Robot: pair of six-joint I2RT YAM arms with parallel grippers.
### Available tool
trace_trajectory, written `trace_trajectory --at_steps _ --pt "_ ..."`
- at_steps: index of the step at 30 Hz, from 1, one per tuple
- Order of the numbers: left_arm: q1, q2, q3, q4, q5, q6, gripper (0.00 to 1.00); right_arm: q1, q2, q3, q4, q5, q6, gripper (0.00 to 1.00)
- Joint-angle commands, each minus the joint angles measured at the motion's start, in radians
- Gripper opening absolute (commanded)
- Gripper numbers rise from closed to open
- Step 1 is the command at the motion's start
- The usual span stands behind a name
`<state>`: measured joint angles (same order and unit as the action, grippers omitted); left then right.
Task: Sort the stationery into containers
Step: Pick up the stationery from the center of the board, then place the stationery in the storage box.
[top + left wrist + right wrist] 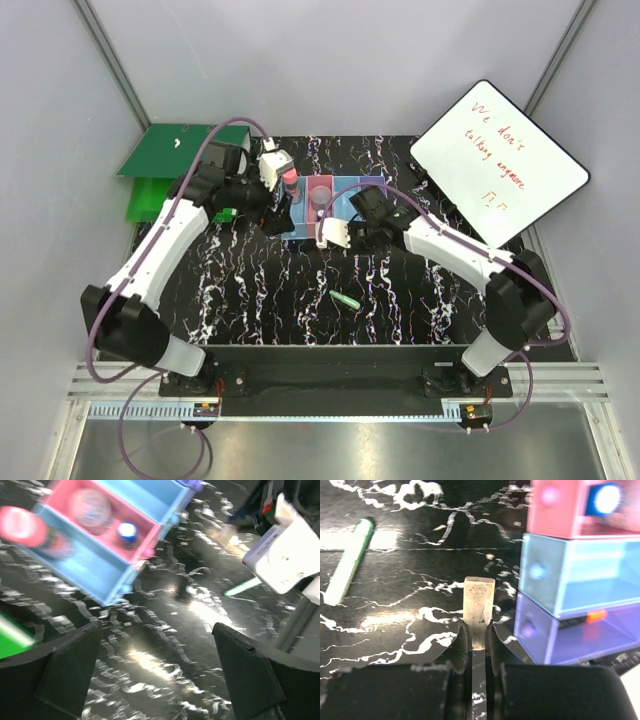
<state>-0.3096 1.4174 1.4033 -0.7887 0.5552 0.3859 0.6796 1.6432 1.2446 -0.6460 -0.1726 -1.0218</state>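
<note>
The containers (335, 205) are four joined bins, blue, pink, blue and purple, on the black marbled table. My right gripper (478, 627) is shut on a beige piece (479, 600), held low beside the purple bin (570, 635). An orange piece (596, 616) lies in that bin. My left gripper (157, 675) is open and empty above the table in front of the bins (107, 577). A pink-capped tube (20, 525) stands in the end blue bin. A clear round piece (90, 505) and a blue piece (127, 531) sit in the pink bin. A green piece (345, 300) lies on the table.
A whiteboard (500, 165) with red writing leans at the back right. Green binders (170, 165) lie at the back left. Both grippers (272, 218) (325, 238) are close together in front of the bins. The green piece also shows in the right wrist view (350, 562).
</note>
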Motion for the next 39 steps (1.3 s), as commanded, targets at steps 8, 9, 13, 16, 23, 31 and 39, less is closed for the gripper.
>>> trace_trajectory --at_steps 8,9,13,16,23,31,39 --pt "0.014 0.282 0.149 0.081 0.474 -0.237 0.96 0.000 -0.186 -0.004 0.147 0.153 0.057 0.00" --pt "0.012 0.296 0.175 0.089 0.494 -0.249 0.95 0.000 -0.192 -0.005 0.158 0.160 0.054 0.00" --pt "0.012 0.353 0.230 0.153 0.583 -0.335 0.94 0.014 -0.201 0.004 0.181 0.229 0.055 0.00" --pt "0.004 0.406 0.272 0.229 0.641 -0.404 0.93 0.026 -0.206 0.018 0.194 0.260 0.066 0.01" --pt "-0.048 0.463 0.281 0.339 0.681 -0.470 0.93 0.069 -0.237 0.038 0.197 0.308 0.069 0.01" --pt "-0.085 0.503 0.272 0.471 0.695 -0.553 0.92 0.078 -0.250 0.065 0.198 0.347 0.077 0.01" --pt "-0.106 0.506 0.235 0.600 0.695 -0.656 0.88 0.078 -0.247 0.072 0.213 0.354 0.068 0.02"
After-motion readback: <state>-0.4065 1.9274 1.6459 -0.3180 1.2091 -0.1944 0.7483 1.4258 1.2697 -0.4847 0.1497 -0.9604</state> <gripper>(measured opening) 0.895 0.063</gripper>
